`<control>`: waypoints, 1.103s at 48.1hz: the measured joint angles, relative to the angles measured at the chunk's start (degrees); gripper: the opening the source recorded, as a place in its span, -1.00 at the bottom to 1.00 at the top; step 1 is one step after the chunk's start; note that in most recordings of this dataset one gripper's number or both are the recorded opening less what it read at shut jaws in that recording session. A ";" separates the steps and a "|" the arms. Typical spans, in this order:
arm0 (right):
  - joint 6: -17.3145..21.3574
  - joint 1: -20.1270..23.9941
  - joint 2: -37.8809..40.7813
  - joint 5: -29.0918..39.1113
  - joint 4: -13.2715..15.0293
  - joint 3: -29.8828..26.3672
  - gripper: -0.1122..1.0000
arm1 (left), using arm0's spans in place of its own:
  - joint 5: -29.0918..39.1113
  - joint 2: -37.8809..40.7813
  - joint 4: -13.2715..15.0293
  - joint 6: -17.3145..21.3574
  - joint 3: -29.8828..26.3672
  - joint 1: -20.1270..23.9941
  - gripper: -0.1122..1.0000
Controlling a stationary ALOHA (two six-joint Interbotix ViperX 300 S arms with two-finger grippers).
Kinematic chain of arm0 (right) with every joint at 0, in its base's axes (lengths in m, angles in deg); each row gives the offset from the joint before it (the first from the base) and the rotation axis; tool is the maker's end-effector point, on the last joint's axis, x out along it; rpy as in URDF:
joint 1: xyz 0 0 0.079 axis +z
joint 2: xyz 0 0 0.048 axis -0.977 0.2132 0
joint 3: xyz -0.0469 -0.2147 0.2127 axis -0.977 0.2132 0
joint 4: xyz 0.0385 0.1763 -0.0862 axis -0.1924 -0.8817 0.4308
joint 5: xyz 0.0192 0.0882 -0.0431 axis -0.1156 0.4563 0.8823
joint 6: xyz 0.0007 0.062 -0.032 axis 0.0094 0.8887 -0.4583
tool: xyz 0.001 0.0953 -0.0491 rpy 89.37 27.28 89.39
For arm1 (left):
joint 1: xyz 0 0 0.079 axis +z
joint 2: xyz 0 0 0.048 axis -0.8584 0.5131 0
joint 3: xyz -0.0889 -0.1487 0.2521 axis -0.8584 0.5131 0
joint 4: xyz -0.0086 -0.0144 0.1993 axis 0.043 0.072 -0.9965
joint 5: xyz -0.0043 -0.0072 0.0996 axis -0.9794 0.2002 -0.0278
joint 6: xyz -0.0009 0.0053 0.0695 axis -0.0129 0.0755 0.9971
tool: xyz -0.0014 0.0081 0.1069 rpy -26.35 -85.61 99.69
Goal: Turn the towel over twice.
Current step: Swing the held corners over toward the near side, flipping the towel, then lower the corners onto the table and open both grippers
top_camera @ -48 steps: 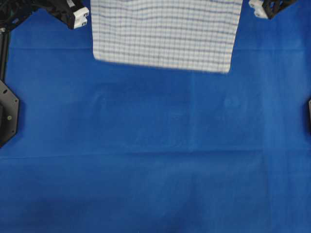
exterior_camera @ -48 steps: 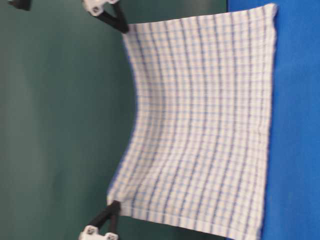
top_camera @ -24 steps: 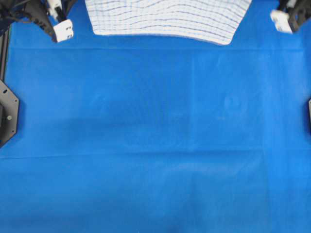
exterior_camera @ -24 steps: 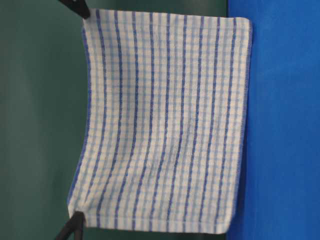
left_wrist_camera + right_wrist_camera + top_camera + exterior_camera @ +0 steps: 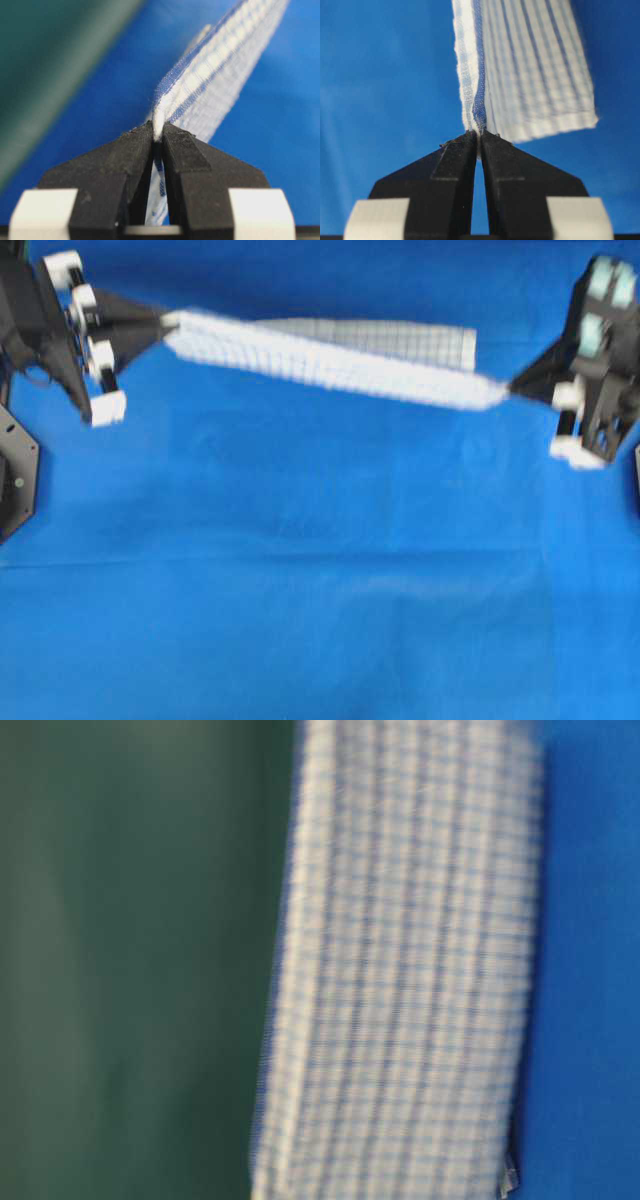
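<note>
Left pincer and right pincer stretch the towel crosswise.

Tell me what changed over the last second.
Both claws, left and right, carried the towel from the far edge in over the blue cloth, its upper edge now drawn into a taut band between them. Unchanged: each claw is still shut on a corner, and the cloth has not shifted.
</note>
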 measured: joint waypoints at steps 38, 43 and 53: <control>24.87 22.06 20.48 -14.77 0.09 4.48 -0.69 | 17.84 13.71 0.00 -4.13 0.09 -26.37 -0.73; 26.19 23.47 22.50 -16.26 0.09 4.48 -0.69 | 18.28 16.44 0.00 -4.66 -0.53 -27.95 -0.73; 27.33 25.31 24.70 -16.96 0.09 4.48 -0.69 | 18.46 21.01 0.00 -5.71 -2.20 -31.11 -0.73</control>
